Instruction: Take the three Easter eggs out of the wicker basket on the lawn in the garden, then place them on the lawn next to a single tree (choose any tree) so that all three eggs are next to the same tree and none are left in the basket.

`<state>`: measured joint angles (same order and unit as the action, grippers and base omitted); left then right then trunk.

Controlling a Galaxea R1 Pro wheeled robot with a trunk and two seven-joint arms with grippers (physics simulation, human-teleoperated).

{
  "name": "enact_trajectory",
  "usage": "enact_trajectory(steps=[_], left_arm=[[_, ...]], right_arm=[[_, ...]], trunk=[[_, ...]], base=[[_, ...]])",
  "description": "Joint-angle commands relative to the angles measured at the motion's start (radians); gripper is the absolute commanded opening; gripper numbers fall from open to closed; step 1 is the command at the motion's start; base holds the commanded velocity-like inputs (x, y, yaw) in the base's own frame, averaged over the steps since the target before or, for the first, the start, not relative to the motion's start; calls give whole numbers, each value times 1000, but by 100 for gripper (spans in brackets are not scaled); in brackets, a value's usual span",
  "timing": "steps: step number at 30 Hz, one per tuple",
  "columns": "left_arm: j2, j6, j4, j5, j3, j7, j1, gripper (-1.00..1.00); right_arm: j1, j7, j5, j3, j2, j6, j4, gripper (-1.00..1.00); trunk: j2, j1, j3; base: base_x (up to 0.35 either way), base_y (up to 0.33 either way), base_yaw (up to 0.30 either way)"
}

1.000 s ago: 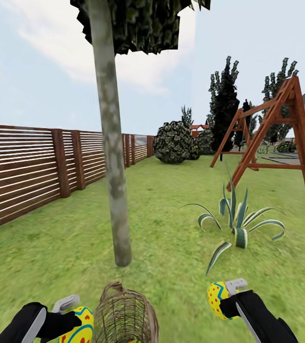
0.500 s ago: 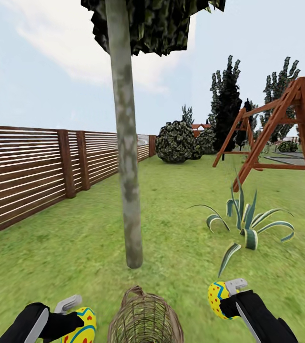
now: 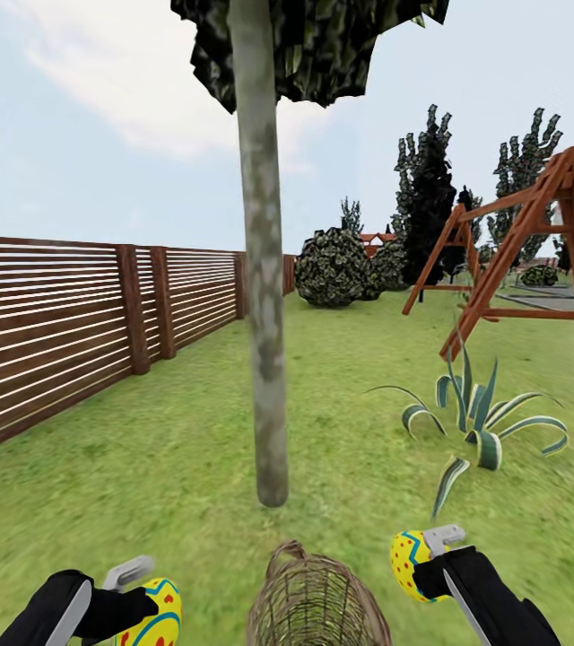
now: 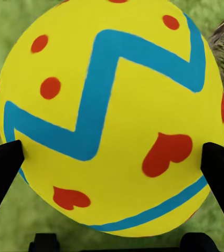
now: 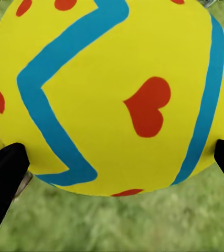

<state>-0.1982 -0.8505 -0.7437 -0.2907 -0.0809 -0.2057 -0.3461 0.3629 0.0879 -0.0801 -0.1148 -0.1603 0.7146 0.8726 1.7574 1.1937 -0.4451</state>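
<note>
In the head view my left gripper (image 3: pixel 143 603) is shut on a yellow Easter egg (image 3: pixel 157 619) with red marks and a blue zigzag, low at the left. My right gripper (image 3: pixel 420 558) is shut on a second egg (image 3: pixel 406 563) at the lower right. Between them the brown wicker basket (image 3: pixel 316 601) stands on the lawn (image 3: pixel 143 484), in front of the tree (image 3: pixel 269 359) with its pale mottled trunk. The left wrist view shows its egg (image 4: pixel 112 100) between black fingers (image 4: pixel 1 173). The right wrist view shows the other egg (image 5: pixel 112 79). The third egg is partly hidden in the basket.
A brown slat fence (image 3: pixel 54 323) runs along the left. A striped spiky plant (image 3: pixel 475 422) grows right of the tree. Behind it stand a wooden swing frame (image 3: pixel 520 260), round bushes (image 3: pixel 332 267) and dark conifers (image 3: pixel 426 197). Open grass lies left of the trunk.
The whole head view has shifted, so tree, basket and plant now sit further right in the picture. Both grippers hold their eggs in the same place.
</note>
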Motion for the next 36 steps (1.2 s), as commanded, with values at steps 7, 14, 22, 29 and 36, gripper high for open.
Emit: enact_trajectory(steps=[7, 14, 22, 29, 36], left_arm=[[16, -4, 2, 6, -2, -6, -1, -100], [22, -5, 4, 7, -2, -5, -1, -100], [22, -5, 4, 7, -2, -6, 0, -100], [22, -5, 4, 7, -2, -5, -1, -100], [22, -5, 5, 7, -2, -4, -1, -100]], right_arm=[[1, 6, -9, -2, -1, 5, 0, -100], [1, 6, -8, -2, 4, 6, 0, -100], [1, 6, -9, 0, 7, 6, -3, -100], [1, 6, -9, 0, 7, 6, -3, -100], [1, 6, -9, 0, 7, 8, -3, -100]], trunk=[[1, 0, -1], [1, 0, -2], [1, 0, -6], [1, 0, -10], [1, 0, -14]], base=[[0, 339, 0], [0, 339, -147], [0, 339, -288], [0, 339, -288], [0, 339, -288]])
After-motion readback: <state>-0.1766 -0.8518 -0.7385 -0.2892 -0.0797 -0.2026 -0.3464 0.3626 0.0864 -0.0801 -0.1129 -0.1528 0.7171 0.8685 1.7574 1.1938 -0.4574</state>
